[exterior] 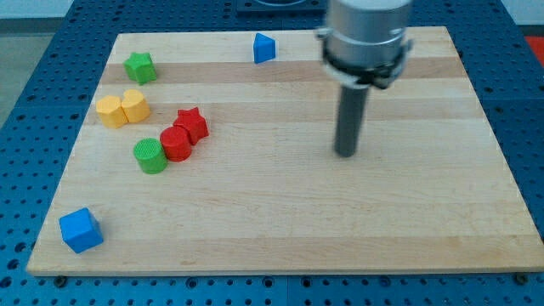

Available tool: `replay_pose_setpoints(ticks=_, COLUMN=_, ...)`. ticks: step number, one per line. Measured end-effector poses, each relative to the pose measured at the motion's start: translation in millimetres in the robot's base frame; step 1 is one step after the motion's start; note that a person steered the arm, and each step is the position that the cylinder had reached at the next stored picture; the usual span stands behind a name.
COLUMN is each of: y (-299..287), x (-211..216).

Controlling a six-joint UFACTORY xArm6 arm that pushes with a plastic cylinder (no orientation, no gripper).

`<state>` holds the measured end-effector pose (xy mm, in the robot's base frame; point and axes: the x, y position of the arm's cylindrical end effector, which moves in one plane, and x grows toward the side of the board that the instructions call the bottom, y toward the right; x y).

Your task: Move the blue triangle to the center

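Blue cube [81,229]: far left, near the view's bottom-left corner of the counter [280,229]; sits alone, well apart from the rest.
Yellow pair: we see a yellow heart-ish block [110,111] touching a yellow hexagon-ish block [135,105], left side, upper half; shapes approx.
Green star [140,67]: above the yellow pair, near the view's top-left edge, apart from them.
Green cylinder [150,155]: below the yellows, touching the red cylinder to its right.
Red cylinder [176,143]: between green cyl. and red star, touching both, so the three make a diagonal chain rising to the view's right.
Red star [192,125]: upper end of that chain.
Blue triangle [264,48]: task block; at the view's top edge of the counter, a bit left of mid-width, well above the middle.
Our tip [345,154]: right of centre, on bare wood; well apart from every block, the blue triangle up and to the view's left of it.
End effector: we have no jaws, just a straight dark rod, so nothing opens or closes; it holds and touches no block.
Surround: blue perforated base [34,34] around the counter.
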<state>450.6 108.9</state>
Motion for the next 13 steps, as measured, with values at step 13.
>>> replay_pose_setpoints(ticks=13, y=-61, x=-216)
